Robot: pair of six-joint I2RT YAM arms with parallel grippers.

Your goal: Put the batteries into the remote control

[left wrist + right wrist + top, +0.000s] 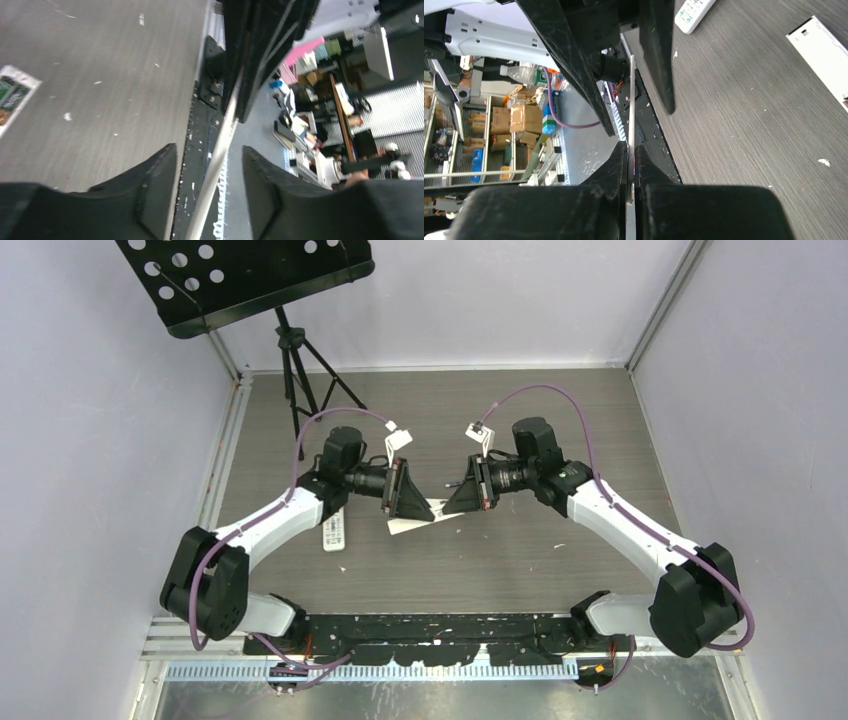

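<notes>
Right gripper [630, 150] is pinching a thin white strip [631, 100], with the jaws closed tight on its near end. The strip is showing edge-on in the wrist views, and I can't tell what it is. It is sticking straight out ahead of the right gripper and running in between the fingers [656, 50] of the left gripper [209, 150], which is facing it head-on. Left gripper is standing open, straddling the strip with a gap on each side. In the left wrist view neither pad is touching it. Both grippers are hanging above the grey table [520, 550], tips nearly meeting.

White remote [691, 12] is lying flat on the table, buttons up. It is sitting behind the left gripper, partly under the left forearm and well apart from the right gripper.

A long white bar [821, 55] is lying on the table below the gripper tips, between the two arms. Neither gripper is touching it.

A green-and-white packet [12, 97] is showing at the edge of the left wrist view, flat on the table off to the left gripper's side. Its print is too blurred to read.

The batteries are not resolving in any view, so I can't tell where they are lying relative to either gripper.
</notes>
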